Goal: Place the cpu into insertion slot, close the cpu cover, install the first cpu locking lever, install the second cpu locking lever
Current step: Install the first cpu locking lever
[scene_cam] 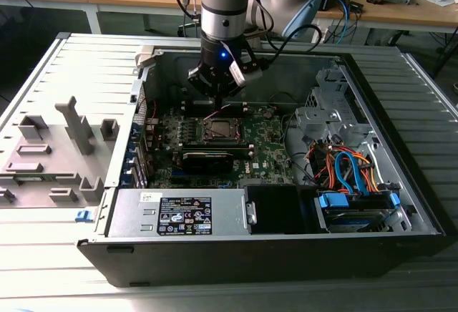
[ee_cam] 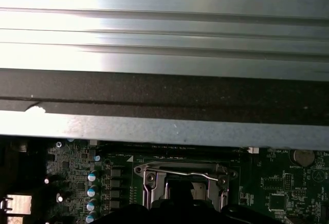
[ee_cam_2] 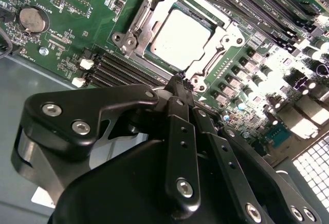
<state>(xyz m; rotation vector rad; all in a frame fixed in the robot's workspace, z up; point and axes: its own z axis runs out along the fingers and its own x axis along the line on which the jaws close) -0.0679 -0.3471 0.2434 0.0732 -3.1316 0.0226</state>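
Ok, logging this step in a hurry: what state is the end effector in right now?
End effector: shut, fingers together with nothing between them, tips just at the edge of the cpu cover.

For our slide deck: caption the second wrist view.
Tool shut beside the socket, CPU seated under the closed cover.
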